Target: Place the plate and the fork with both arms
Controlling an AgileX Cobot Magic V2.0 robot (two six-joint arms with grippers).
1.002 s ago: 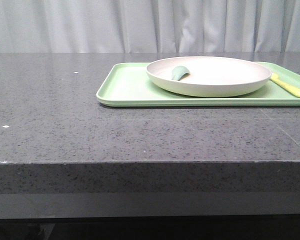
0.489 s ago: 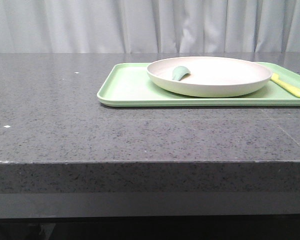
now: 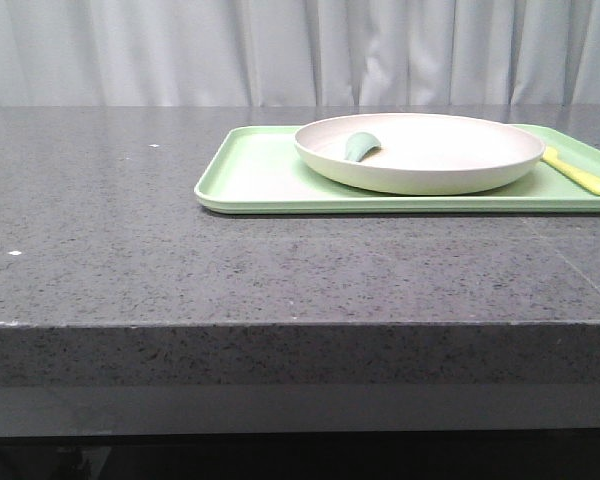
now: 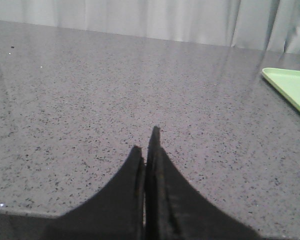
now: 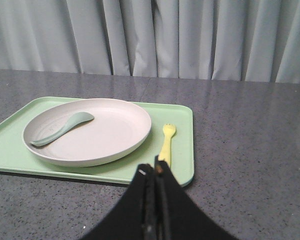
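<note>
The cream-white plate point(image 3: 417, 150) sits on a light-green tray point(image 3: 260, 178) at the back right of the table; it also shows in the right wrist view point(image 5: 90, 131). A small teal utensil point(image 3: 360, 146) lies in the plate. The pale-yellow fork point(image 3: 578, 172) lies on the tray right of the plate, and shows in the right wrist view point(image 5: 166, 142). My right gripper point(image 5: 152, 171) is shut and empty, well back from the fork and high above the table. My left gripper point(image 4: 146, 145) is shut and empty over bare table, left of the tray's corner point(image 4: 290, 85). Neither gripper shows in the front view.
The dark speckled stone table point(image 3: 130, 230) has its front edge close to the camera. A grey curtain point(image 3: 180, 50) hangs behind the table.
The front view has shifted very slightly; plate, fork and tray lie as before.
</note>
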